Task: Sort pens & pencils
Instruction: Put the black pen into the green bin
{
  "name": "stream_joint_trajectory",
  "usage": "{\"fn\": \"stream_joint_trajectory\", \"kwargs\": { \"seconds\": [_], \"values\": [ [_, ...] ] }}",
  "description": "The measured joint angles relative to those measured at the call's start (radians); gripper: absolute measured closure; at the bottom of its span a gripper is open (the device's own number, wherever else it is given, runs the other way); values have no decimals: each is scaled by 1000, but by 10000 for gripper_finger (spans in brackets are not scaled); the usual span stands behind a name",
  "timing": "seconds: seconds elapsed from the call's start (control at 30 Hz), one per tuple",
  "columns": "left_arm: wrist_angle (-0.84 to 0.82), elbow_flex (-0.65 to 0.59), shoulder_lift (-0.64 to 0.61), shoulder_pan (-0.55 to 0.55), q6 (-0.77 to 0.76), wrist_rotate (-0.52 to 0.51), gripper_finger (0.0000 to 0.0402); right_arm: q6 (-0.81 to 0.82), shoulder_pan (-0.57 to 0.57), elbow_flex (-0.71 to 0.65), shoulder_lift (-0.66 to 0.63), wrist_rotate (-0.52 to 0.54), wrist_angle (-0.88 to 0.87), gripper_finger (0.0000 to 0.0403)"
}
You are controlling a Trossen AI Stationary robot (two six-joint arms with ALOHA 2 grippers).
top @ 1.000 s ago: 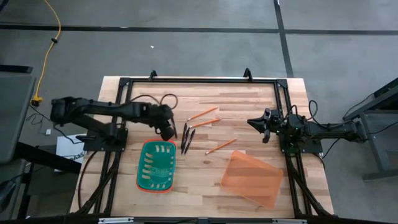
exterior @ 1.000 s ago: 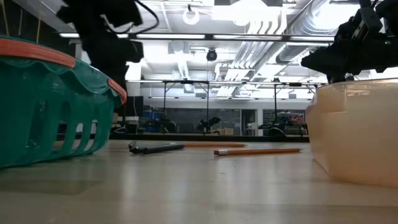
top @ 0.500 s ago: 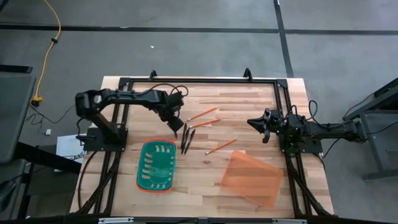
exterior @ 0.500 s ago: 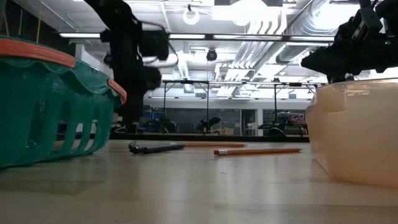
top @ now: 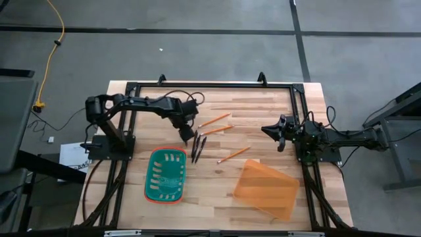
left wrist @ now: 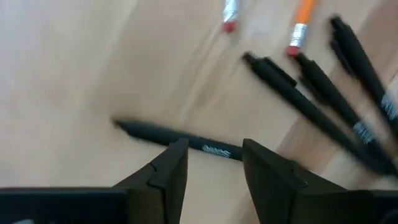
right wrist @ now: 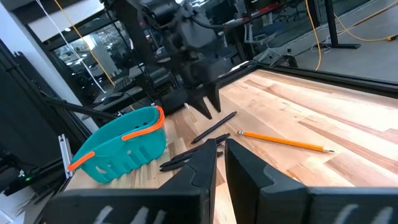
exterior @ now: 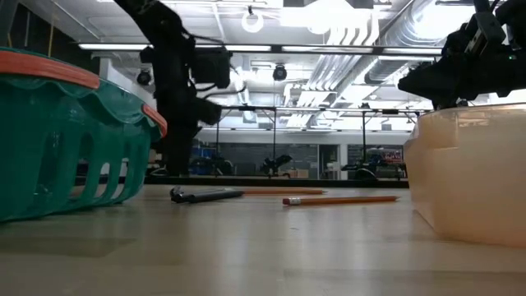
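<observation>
Pens (top: pixel 197 147) lie mid-tabletop (top: pixel 263 118) beside the teal basket (top: pixel 165 174), pencils (top: pixel 216 125) just beyond. My left claw (top: pixel 187 136) hangs spread over one pen. My right claw (top: pixel 271 130) waits, nearly together.

1. Bright ceiling lights (exterior: pixel 329 41) glare white in the low view.
2. The left wrist view is motion-blurred; the pens (left wrist: pixel 323 93) smear.
3. Overhead, the bench (top: pixel 263 118) is evenly lit, with faint shadows.
</observation>
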Motion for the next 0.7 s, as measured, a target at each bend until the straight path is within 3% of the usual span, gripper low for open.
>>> {"fn": "stream_joint_trajectory", "kwargs": {
  "seconds": [0.13,0.3,0.53,0.7],
  "values": [
    [-21,26,0,-56,390,-165,271,0,0,0,0,0,0,378],
    [-27,33,0,-125,676,-248,272,0,0,0,0,0,-1,378],
    [-68,33,0,-205,864,-422,272,0,0,0,0,0,-1,378],
    [-151,53,53,-237,903,-455,273,0,0,0,0,0,-1,378]
  ]
}}
